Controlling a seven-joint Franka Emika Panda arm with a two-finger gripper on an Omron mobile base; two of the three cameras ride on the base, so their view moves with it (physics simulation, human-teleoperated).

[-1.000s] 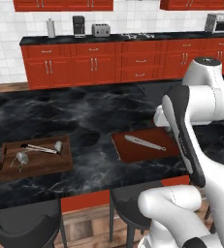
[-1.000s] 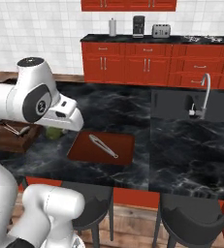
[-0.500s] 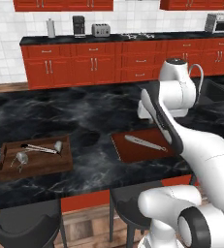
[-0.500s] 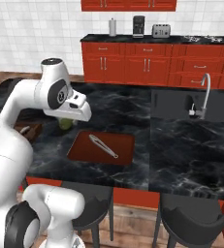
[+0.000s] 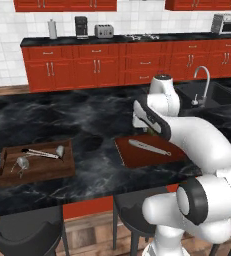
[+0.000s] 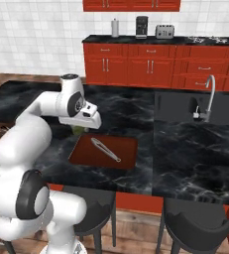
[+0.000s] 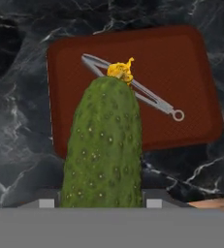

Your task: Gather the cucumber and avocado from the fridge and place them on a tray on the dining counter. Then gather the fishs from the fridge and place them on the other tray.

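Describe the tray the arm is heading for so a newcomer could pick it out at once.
On the black marble dining counter stand two trays. The target is the flat reddish-brown tray near the counter's front edge, just below the gripper holding the cucumber. It has low rounded edges and holds metal tongs, unlike the deeper wooden tray further along, which holds several small utensils.

No writing, label, brand, number or sign can be read anywhere here.
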